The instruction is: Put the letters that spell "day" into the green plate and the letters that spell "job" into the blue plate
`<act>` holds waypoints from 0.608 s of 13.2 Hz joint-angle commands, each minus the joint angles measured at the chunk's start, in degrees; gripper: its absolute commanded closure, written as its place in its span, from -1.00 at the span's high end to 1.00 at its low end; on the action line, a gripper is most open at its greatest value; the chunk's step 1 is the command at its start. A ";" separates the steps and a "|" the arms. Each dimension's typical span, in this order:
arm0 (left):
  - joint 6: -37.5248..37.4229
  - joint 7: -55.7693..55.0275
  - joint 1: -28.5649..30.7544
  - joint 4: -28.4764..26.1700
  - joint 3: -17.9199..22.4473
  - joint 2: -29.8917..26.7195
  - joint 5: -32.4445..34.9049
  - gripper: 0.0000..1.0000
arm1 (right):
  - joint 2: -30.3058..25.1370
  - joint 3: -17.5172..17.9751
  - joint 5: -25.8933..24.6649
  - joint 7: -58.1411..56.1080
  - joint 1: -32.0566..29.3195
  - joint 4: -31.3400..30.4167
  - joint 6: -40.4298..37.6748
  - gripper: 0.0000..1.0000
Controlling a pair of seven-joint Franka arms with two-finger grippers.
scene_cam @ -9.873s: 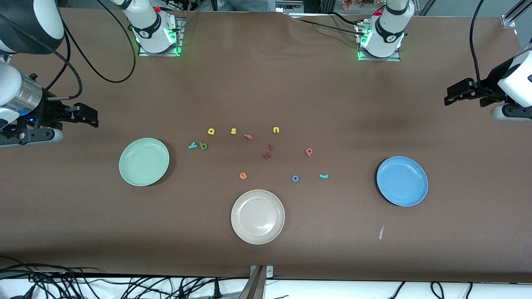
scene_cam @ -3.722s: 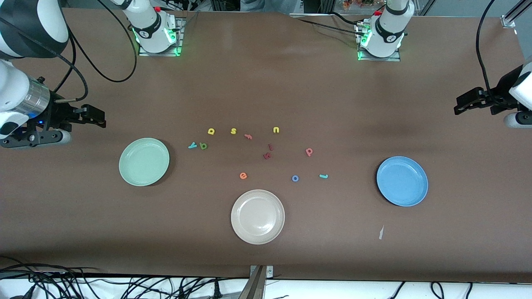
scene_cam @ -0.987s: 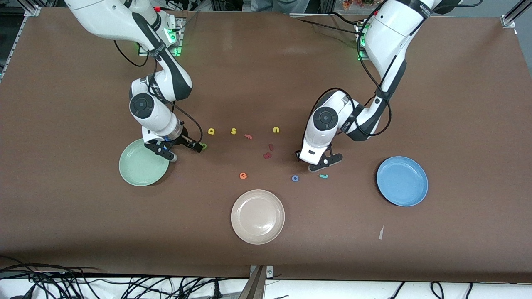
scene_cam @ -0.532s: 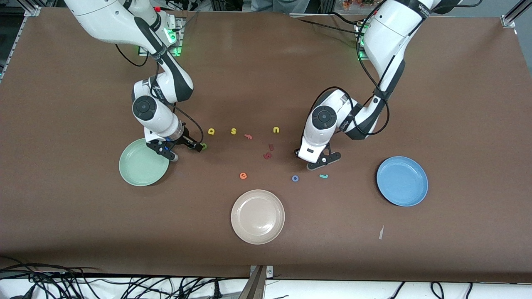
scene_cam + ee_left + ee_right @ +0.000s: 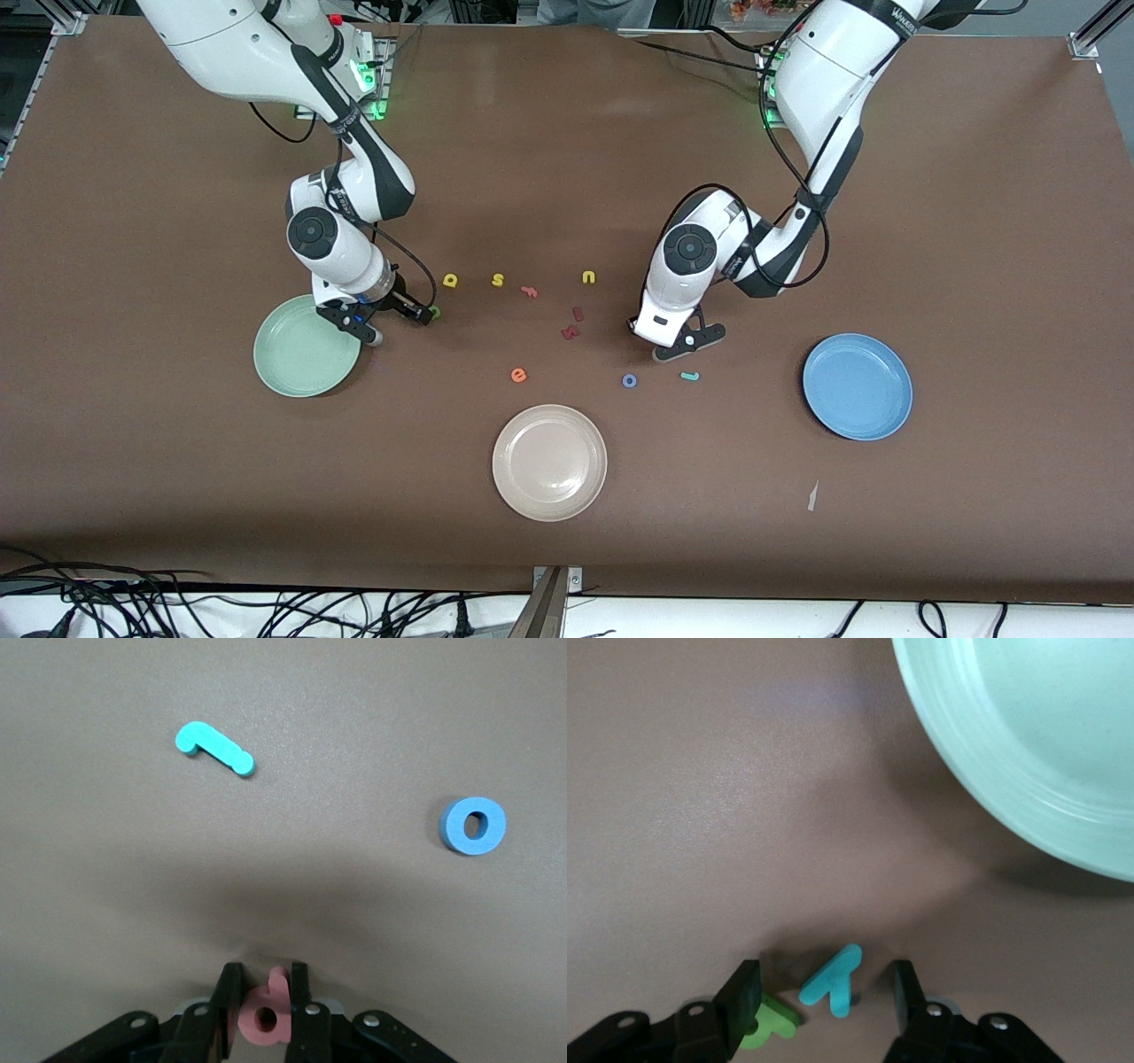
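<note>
My left gripper [image 5: 263,979] is down on the table with its fingers shut on the salmon-pink "b" [image 5: 264,1019]; the hand [image 5: 671,341] hides that letter in the front view. The teal "j" [image 5: 689,376] and blue "o" [image 5: 629,381] lie just nearer the front camera, and the blue plate [image 5: 858,386] stands toward the left arm's end. My right gripper [image 5: 826,985] is open, its fingers astride the teal "y" [image 5: 833,981]. The green "d" [image 5: 766,1025] lies against one finger. The green plate [image 5: 1028,753] is right beside them. The yellow "a" [image 5: 450,281] lies farther back.
A yellow "s" [image 5: 497,280], a salmon-pink letter [image 5: 529,291], a yellow "u" [image 5: 588,277], two dark red letters [image 5: 573,323] and an orange "e" [image 5: 518,375] lie mid-table. A beige plate [image 5: 549,462] stands nearest the front camera. A grey scrap [image 5: 811,496] lies near the blue plate.
Both arms came in from the table's ends and lowered to the letters. Over the last second the left fingers closed onto the pink "b" and the right fingers narrowed around the teal "y".
</note>
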 commanded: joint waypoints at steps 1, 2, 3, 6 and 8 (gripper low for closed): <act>-3.34 0.34 1.52 -1.23 0.07 -1.99 0.60 -0.73 | 0.44 -0.18 0.01 0.42 0.35 -0.53 1.01 0.07; -4.13 1.56 2.57 -0.44 0.07 -2.17 0.51 -0.74 | 0.44 -0.18 0.01 0.42 0.44 -0.53 1.01 -0.02; -5.36 2.62 3.27 0.09 -0.02 -2.35 0.51 -0.74 | 0.44 -0.18 0.01 0.42 0.53 -0.53 1.01 -0.07; -10.71 7.61 6.60 3.60 -0.02 -2.61 0.42 -0.75 | 0.52 -0.18 0.01 0.34 0.79 -0.53 1.01 -0.07; -16.94 14.98 10.64 7.81 0.07 -2.61 -1.58 -0.75 | 0.70 -0.27 0.01 0.42 0.79 -0.53 1.09 -0.18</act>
